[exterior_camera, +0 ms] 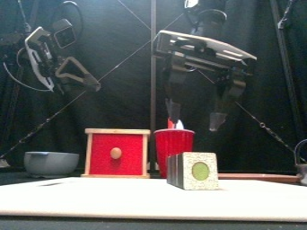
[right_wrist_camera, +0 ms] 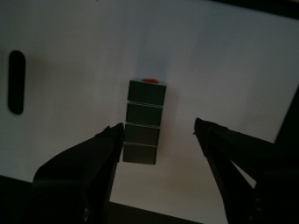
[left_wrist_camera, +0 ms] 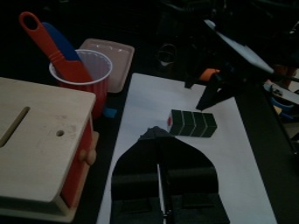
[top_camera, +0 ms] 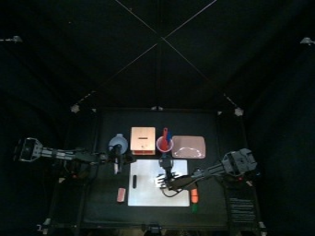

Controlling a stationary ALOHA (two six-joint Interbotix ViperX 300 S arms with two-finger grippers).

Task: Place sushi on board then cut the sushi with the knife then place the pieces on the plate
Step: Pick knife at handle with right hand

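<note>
The dark green sushi roll (exterior_camera: 195, 171) lies on the white cutting board (exterior_camera: 120, 199), in four pieces that sit together, with a red end (right_wrist_camera: 149, 82). My right gripper (exterior_camera: 198, 101) hangs open above the sushi roll (right_wrist_camera: 145, 122), and its two fingers straddle the near end without touching. The blue and red toy knives (left_wrist_camera: 47, 39) stand in the red cup (exterior_camera: 174, 151). The pink tray (top_camera: 189, 146) sits behind the board on the right. My left gripper (left_wrist_camera: 153, 136) hovers shut, left of the board and beside the wooden box (left_wrist_camera: 35, 140), holding nothing.
The wooden box with a red drawer (exterior_camera: 118, 153) stands left of the cup. A blue-grey bowl (exterior_camera: 50, 163) sits at the far left. A small orange thing (top_camera: 121, 194) lies on the table right of the board (top_camera: 147, 184).
</note>
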